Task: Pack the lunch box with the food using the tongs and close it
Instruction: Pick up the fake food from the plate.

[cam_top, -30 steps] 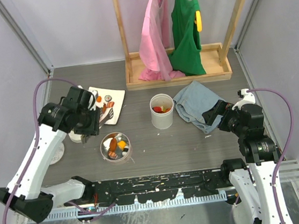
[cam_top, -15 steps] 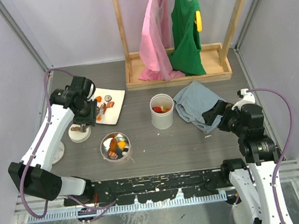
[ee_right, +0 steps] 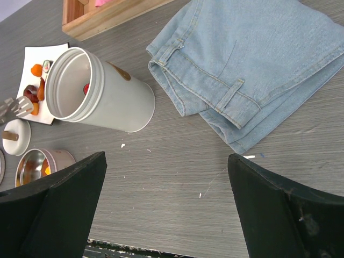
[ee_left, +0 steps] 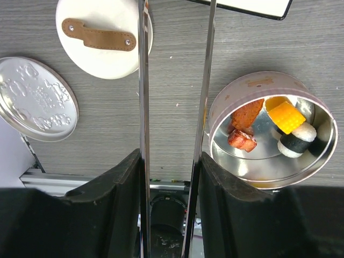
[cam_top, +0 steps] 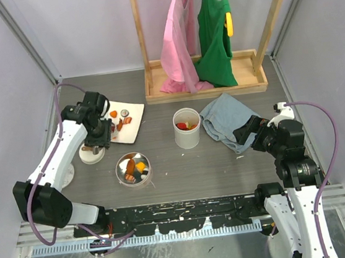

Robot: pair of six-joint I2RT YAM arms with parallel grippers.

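Grey steel tongs (ee_left: 143,107), clamped in my left gripper (ee_left: 171,161), swing back from tin (ee_left: 223,107) to far-left plate (cam_top: 136,125); remaining food (cam_top: 124,114) waits there for next pick. Idle right gripper (ee_right: 167,204), jaws wide.

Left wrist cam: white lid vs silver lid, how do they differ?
The white lid is matte and smooth, with a brown strap handle riveted on; the silver lid is shiny embossed metal with no handle. The silver lid lies nearer the near edge of the table than the white lid. Both are round, flat on the table, off any container.
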